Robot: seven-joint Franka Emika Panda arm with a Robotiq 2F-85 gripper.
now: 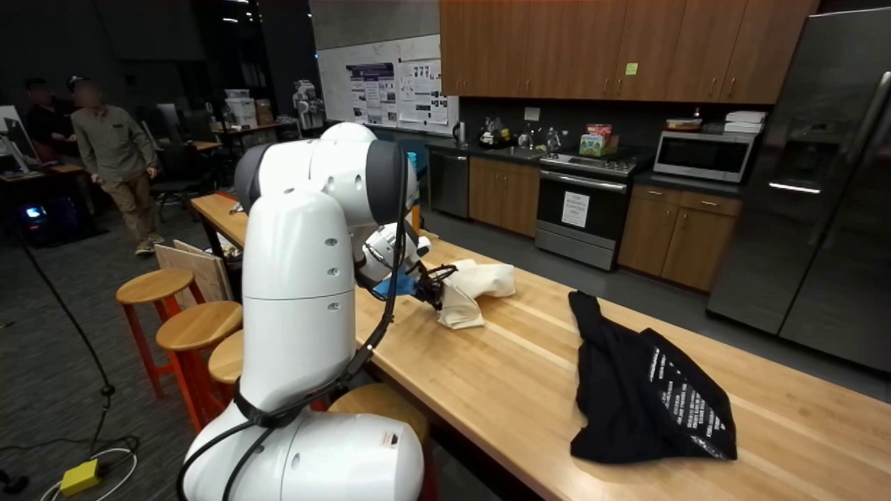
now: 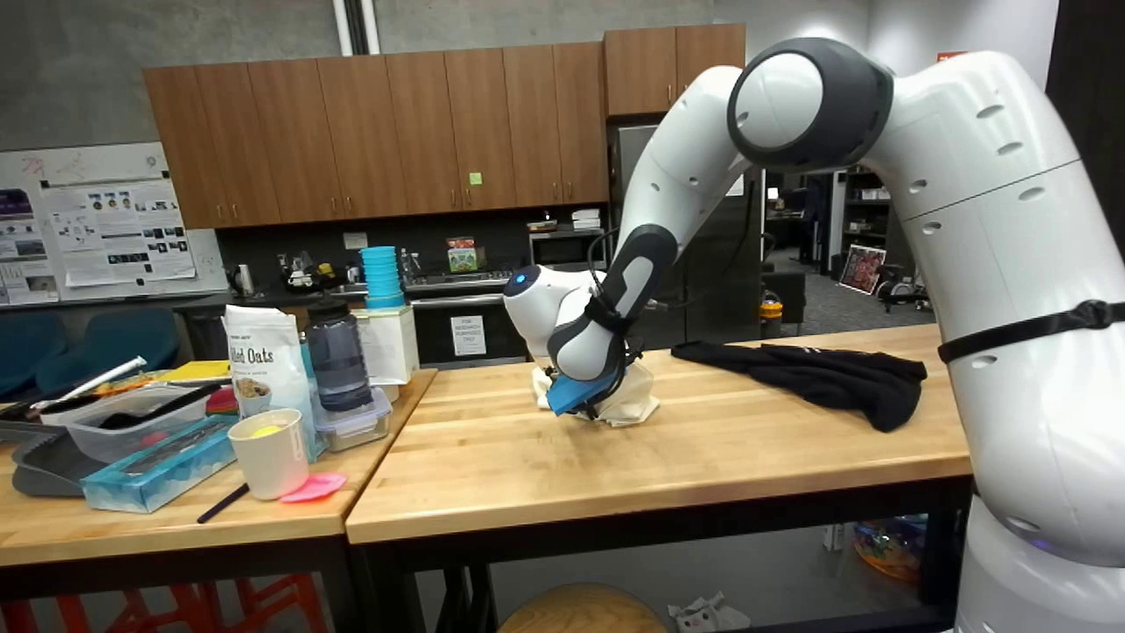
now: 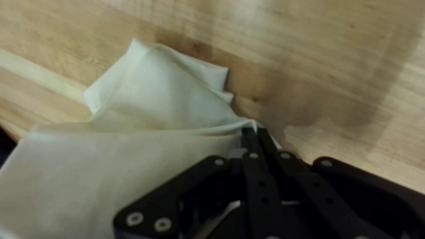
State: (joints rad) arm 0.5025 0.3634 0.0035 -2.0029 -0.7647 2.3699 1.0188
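Observation:
A crumpled cream cloth (image 3: 99,172) lies on the wooden table (image 3: 348,49) and fills the left of the wrist view. My gripper (image 3: 255,130) is shut on it, with a thin fold pinched at the black fingertips. An exterior view shows the gripper (image 1: 438,296) low over the tabletop, at the near end of the cloth (image 1: 484,278). In an exterior view the wrist and a blue piece (image 2: 576,392) beside the gripper cover much of the cloth (image 2: 635,400). Apart from these, a black garment with white print (image 1: 647,390) is spread farther along the same table.
An adjoining table (image 2: 299,519) holds an oats bag (image 2: 264,352), a dark bottle (image 2: 337,356), a white cup (image 2: 269,457), a blue box (image 2: 163,466) and stacked blue cups (image 2: 381,272). Wooden stools (image 1: 198,325) stand along the table's side. People (image 1: 115,139) are in the background.

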